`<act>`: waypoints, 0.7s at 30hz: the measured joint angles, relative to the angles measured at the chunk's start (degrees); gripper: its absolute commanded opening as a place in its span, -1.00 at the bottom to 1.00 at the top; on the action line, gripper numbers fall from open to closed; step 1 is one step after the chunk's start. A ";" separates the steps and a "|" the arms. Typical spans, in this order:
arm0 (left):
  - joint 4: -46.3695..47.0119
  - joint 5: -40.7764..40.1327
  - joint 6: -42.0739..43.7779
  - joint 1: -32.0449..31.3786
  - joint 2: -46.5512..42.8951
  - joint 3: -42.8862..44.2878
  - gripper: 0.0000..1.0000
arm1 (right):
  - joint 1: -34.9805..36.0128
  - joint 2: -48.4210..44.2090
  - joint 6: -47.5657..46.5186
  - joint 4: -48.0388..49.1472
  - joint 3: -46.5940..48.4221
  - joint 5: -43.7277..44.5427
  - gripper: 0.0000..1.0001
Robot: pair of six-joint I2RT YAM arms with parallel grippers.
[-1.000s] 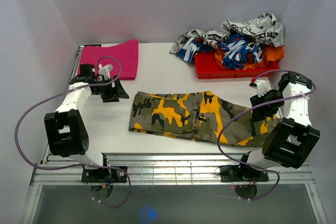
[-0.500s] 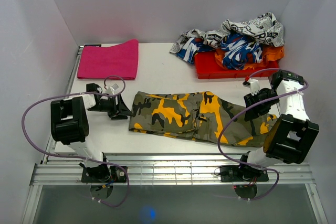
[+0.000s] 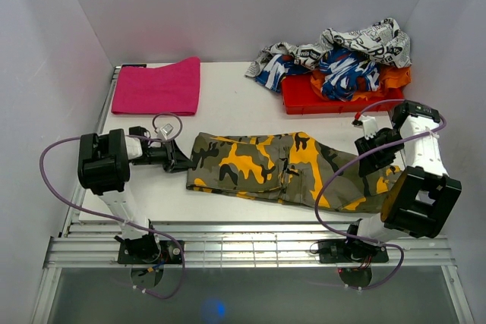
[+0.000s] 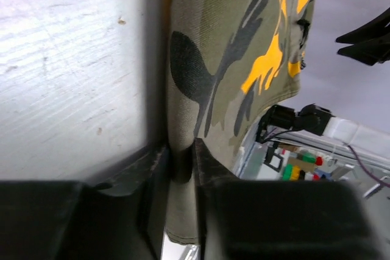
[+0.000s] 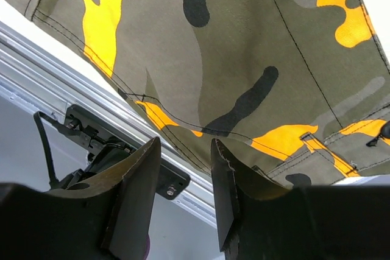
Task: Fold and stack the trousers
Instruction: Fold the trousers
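Bright even light, soft shadows; left hand [image 4: 181, 165] dark and blurred.

- The left arm [image 3: 102, 163]: a boxy black joint housing, a white link under it, and a round black base.
- The right arm [image 3: 421, 201]: the same black blocks and white links.
- A thin purple cable [image 3: 42, 172] runs in loose loops along each arm.
- The left claw [image 4: 181, 162] and the right claw [image 5: 186, 150]: matte black, with flat wedge-shaped fingers.

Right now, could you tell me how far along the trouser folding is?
Done: the trousers lie flat, seemingly leg over leg. In hand: the left gripper pinches their edge; the right gripper hangs open above the other end. Remaining: crosswise folds and stacking.
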 measured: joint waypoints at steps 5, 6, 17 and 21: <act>0.96 -0.37 -1.40 0.50 0.11 -0.63 -1.00 | -0.07 -0.02 0.02 0.00 0.24 0.87 -0.15; 0.74 -0.44 -1.64 0.76 -0.20 -0.63 -1.00 | -0.09 0.00 0.04 0.00 0.26 0.96 -0.15; -22.75 -6.91 11.87 19.23 -10.64 16.81 -1.00 | -2.40 1.70 0.22 -0.02 2.62 0.02 -0.07; -29.24 -10.25 17.27 22.01 -14.91 21.68 -1.00 | -4.37 2.47 0.94 -0.02 2.60 -2.34 0.25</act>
